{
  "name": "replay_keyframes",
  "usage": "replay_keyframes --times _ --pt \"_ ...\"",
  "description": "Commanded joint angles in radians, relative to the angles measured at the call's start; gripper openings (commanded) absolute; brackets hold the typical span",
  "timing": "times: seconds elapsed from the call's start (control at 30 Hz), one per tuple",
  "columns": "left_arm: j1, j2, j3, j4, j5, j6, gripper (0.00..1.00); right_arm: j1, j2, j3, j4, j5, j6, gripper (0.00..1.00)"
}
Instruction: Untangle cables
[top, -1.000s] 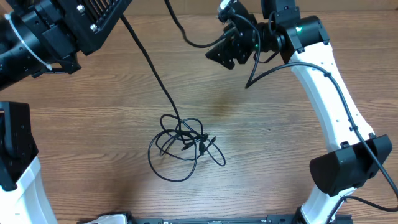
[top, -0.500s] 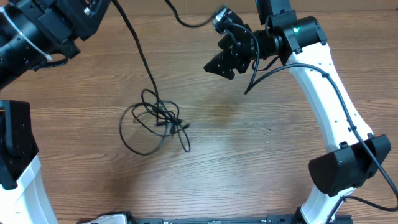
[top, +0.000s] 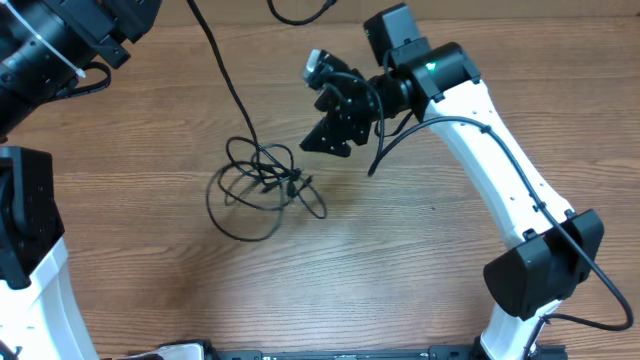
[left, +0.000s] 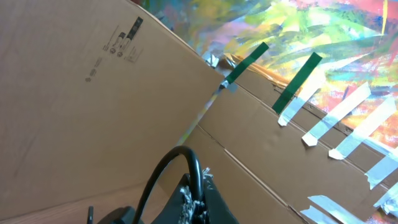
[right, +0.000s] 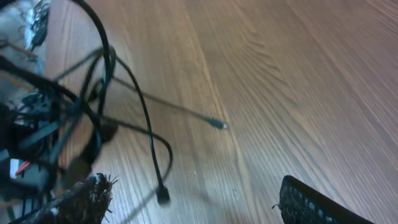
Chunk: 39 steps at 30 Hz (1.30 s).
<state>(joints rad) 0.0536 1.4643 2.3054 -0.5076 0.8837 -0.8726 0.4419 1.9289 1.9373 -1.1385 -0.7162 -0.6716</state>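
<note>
Right tool now nearer the cables

Bright even light; cables blurred nr rt wrist.

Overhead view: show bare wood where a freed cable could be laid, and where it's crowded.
Free: table between the cables and the right arm's white link; the strip below the cables toward the near edge. Crowded: around the cables, where the open right gripper hovers and one strand climbs to the top edge.
</note>
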Motion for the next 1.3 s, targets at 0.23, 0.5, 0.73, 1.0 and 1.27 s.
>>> replay_keyframes --times 0.23,0.5,0.73,1.0,1.27 --pt "0.006 0.002 0.017 0.007 -0.019 0.008 0.04 0.014 0.002 -0.002 -0.042 -0.066 -0.149 0.86" --pt "0.006 0.002 0.017 0.006 -0.019 0.016 0.04 0.024 0.002 0.000 -0.040 -0.101 -0.150 0.86" --pt "0.006 0.002 0.017 -0.007 -0.018 0.020 0.04 0.044 -0.015 0.013 -0.038 -0.119 -0.150 0.86" --pt "0.006 0.002 0.017 -0.012 -0.014 0.019 0.04 0.064 -0.034 0.014 -0.037 -0.123 -0.202 0.85" --pt "0.006 0.002 0.017 -0.012 0.004 0.020 0.04 0.076 -0.034 0.014 0.029 -0.123 -0.250 0.78"
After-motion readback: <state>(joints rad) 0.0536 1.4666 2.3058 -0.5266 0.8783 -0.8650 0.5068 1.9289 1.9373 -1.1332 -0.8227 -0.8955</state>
